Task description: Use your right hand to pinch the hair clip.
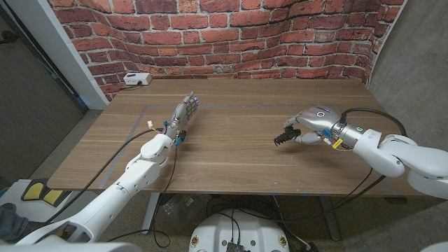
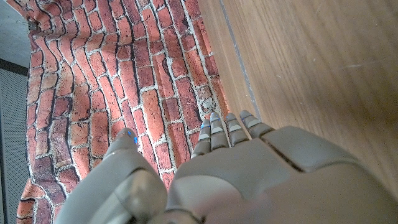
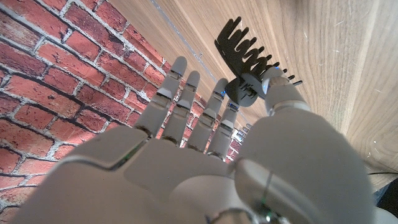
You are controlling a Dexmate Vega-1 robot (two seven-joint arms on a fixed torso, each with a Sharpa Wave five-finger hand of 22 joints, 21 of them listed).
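Black toothed plastic hair clip [image 1: 286, 136] already pinched at its hinge between thumb and finger of the grey right hand [image 1: 308, 126], teeth pointing toward seven o'clock over the wooden table [image 1: 231, 157]; left hand [image 1: 183, 114] well apart, fingers straight, holding nothing.

A white box [image 1: 137, 80] sits at my wooden table's [image 1: 238, 150] far left corner, against the red brick wall [image 1: 231, 35].
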